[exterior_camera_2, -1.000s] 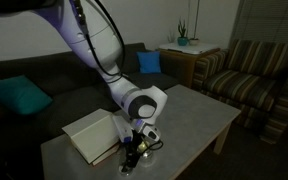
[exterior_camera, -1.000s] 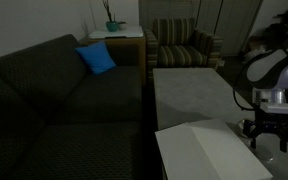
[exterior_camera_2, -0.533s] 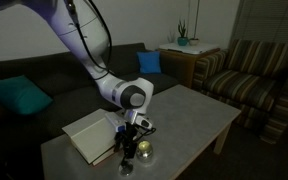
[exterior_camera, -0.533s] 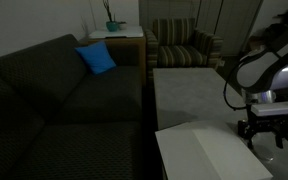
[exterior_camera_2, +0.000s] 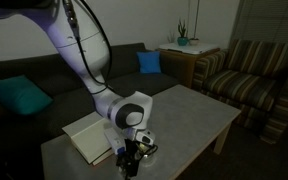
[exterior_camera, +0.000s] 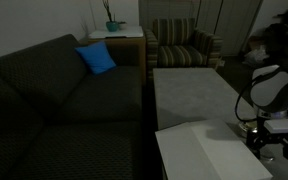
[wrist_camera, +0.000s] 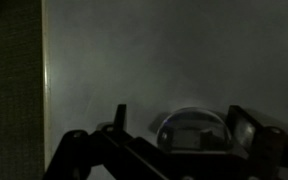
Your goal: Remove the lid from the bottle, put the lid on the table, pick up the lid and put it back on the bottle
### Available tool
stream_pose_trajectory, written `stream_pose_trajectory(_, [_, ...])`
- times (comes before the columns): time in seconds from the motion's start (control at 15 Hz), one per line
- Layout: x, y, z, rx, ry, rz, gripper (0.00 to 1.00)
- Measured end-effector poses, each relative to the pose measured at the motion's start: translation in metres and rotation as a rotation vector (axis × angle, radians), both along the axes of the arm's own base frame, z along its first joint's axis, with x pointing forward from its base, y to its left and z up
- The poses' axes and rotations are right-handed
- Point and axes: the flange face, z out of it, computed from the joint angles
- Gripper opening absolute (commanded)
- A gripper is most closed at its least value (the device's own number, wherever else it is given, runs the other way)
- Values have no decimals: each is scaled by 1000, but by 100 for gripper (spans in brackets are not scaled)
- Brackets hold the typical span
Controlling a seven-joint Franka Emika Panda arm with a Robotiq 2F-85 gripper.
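In the wrist view the small clear bottle (wrist_camera: 192,130) stands on the mottled grey table (wrist_camera: 134,60), seen as a rounded glassy dome. In this dim picture I cannot tell the lid apart from the bottle. My gripper (wrist_camera: 180,111) is open, with one finger on each side of the bottle; the right finger is close to it and the left finger stands apart. In both exterior views the gripper (exterior_camera_2: 132,157) (exterior_camera: 268,146) is low over the table (exterior_camera_2: 194,115) near its front end, and in the second the bottle shows between the fingers.
An open white book lies on the table right beside the gripper. A dark sofa (exterior_camera: 64,110) with blue cushions runs along one long side. A striped armchair (exterior_camera_2: 249,75) and a wooden side table with a plant (exterior_camera: 116,35) stand beyond.
The arm has swung and lowered. The gripper, which hung beside the bottle half a second ago, now sits down around it with its fingers open.
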Motion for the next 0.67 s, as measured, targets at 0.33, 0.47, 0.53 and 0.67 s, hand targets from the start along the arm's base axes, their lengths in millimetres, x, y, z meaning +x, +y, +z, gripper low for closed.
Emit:
stream_pose_trajectory(0.33, [-4, -18, -5, 145, -50, 85, 100])
stream_pose_trajectory(0.47, [-5, -23, -5, 178, -62, 96, 100])
stream_pose_trajectory(0.53, [-5, -24, -5, 180, -65, 92, 100])
stream_pose_trajectory(0.67, [-5, -24, -5, 180, -65, 89, 100])
